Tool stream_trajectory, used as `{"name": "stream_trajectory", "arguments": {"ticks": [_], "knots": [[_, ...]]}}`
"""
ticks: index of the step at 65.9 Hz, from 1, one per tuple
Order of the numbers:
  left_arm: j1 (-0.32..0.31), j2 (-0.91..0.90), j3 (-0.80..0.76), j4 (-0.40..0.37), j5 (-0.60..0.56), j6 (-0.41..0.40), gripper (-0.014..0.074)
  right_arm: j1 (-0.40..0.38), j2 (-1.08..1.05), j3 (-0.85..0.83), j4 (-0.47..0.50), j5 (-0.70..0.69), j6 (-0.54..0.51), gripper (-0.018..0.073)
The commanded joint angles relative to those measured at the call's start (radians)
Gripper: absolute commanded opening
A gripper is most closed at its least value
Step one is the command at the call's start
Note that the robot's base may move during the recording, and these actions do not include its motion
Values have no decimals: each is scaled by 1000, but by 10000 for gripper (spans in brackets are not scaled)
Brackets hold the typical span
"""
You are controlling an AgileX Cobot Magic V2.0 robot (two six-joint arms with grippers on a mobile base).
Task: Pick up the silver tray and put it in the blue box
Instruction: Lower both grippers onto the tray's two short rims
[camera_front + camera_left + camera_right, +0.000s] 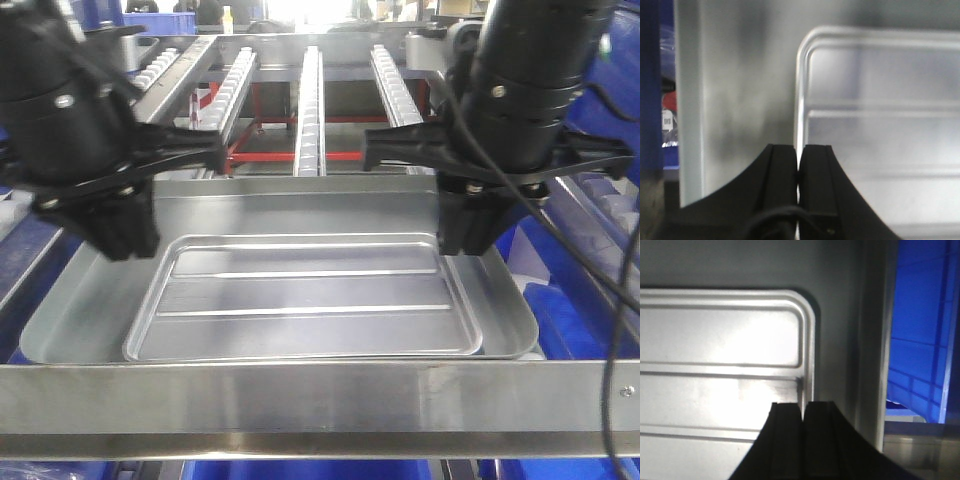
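Closest to the lens, a brushed steel crossbar spans the full width of the front view, below and in front of both claws. Just behind it sits the wider plain tray. Inside that lies the silver tray, flat, its 2 long ribs running from one claw's side to the other.

Both arms stand steeply over the trays, with their black fingers pointing down at the silver tray's far corners. The left gripper is at the far left corner. Its wrist camera shows the 2 fingers drawn together with only a sliver between them. The tray's left rim runs straight into that sliver, but the claw is closed on nothing, above the tray. The right gripper mirrors it at the far right corner. Its fingers are likewise pressed close, and the right rim lines up with the narrow slit between them, closed on nothing above that edge. The tray's base spreads inward of each claw.

Outward of the right claw, past the wide tray's raised wall, is the blue box, showing a ribbed blue side. Outward of the left claw, a dark blue upright strip shows, too blurred to identify. Beyond both claws, roller rails run away over a red frame. A black cable hangs outward of the right claw.
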Motion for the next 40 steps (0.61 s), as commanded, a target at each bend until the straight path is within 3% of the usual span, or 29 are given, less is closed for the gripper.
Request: {"name": "stream_trajectory", "arguments": {"ticks": [1, 11, 21, 40], "knots": [[-6, -14, -63, 10, -16, -13, -6, 0, -24, -39, -9, -19, -13, 57], [-8, 5, -68, -35, 13, -13, -6, 0, -13, -39, -9, 5, -13, 57], [-23, 5, -68, -12, 29, -11, -6, 1, -13, -37, -8, 65, -12, 57], [-56, 5, -63, -33, 22, -8, -6, 4, -13, -27, 10, 58, -12, 57]]}}
